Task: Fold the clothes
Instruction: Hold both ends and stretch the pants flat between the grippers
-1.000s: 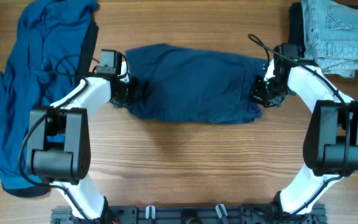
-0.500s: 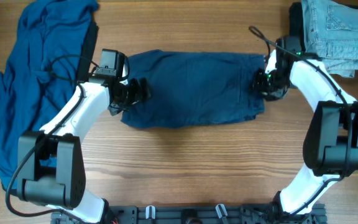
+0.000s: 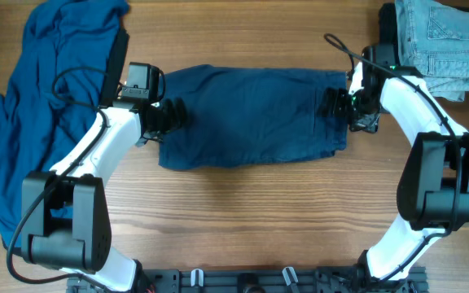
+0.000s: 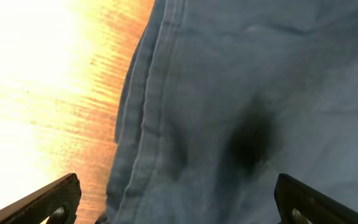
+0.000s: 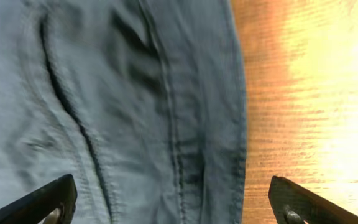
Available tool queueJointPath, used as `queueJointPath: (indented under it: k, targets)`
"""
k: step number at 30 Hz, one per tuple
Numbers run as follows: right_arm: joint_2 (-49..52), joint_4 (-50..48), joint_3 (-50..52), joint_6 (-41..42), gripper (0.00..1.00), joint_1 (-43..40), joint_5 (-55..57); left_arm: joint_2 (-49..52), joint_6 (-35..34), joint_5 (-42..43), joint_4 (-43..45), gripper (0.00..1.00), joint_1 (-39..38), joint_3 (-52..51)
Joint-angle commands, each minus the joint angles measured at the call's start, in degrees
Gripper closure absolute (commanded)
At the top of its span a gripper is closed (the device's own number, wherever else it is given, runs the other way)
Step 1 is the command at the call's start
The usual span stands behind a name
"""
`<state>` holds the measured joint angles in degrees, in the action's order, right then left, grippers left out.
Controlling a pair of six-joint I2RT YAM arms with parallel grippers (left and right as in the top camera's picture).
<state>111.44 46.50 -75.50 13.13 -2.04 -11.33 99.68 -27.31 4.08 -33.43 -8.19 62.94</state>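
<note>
From above, the navy garment lay flat across the middle of the desk, stretched sideways between the two arms. The left claw sat over its left end and the right claw over its right end. That view did not show how far either was open.

The wrist cameras did. In the left one, the fingertips stood at the bottom corners of the picture, spread wide with cloth and bare wood below and nothing gripped. A stitched hem ran up beside bright, washed-out wood on the outer side. The right wrist view matched it: fingertips wide apart and holding nothing, over a double seam, with the garment's edge and glaring wood to the right. I could not tell from either view whether the tips touched the cloth.

Only the overhead view showed the surroundings. A rumpled blue shirt sprawled down the left side, close against the left arm and reaching the desk's left edge. Folded pale jeans sat in the far right corner, just beside the right arm's wrist. The garment's near edge was fairly straight, and bare wood lay between it and the arm bases. A narrower strip stayed free beyond its far edge.
</note>
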Motion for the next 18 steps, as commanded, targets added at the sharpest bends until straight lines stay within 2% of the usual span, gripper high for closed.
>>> queueJointPath:
  k: [1,7,11,18]
  targets:
    - [0.11,-1.79,2.38,-1.14,0.00,0.20,-3.04,0.85,-0.13,-0.94,2.91,0.00,0.33,-0.35]
    - [0.11,-2.99,3.32,-0.81,0.00,0.22,-3.80,2.62,-0.11,0.39,6.05,0.00,0.33,-0.35]
    - [0.11,-3.78,3.65,3.91,0.00,0.26,-3.78,5.68,-0.15,0.59,6.05,0.00,0.33,-0.35]
    - [0.11,-3.69,3.65,3.80,0.01,0.26,-3.78,6.56,-0.15,0.98,7.58,0.00,0.33,-0.35]
